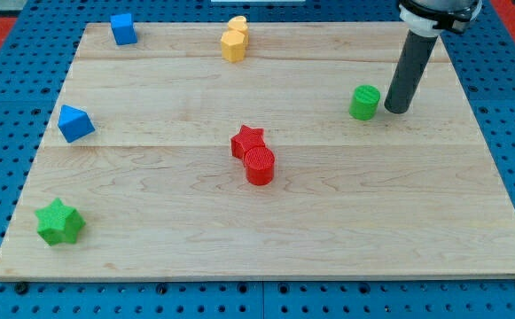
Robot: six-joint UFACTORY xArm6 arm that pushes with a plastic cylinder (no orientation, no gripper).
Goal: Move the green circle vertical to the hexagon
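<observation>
While our tip rests just beside the green circle at its three o'clock, that block sits near the tabletop edge on the view's right. Our end effector is a plain rod without parts that spread or pinch. At ten o'clock, well apart, stands the yellow hexagon.

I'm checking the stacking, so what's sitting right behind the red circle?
The red star sits directly behind the red circle, toward the view's top, apparently touching it. The circle covers the star's lower edge, so that part cannot be seen.
</observation>
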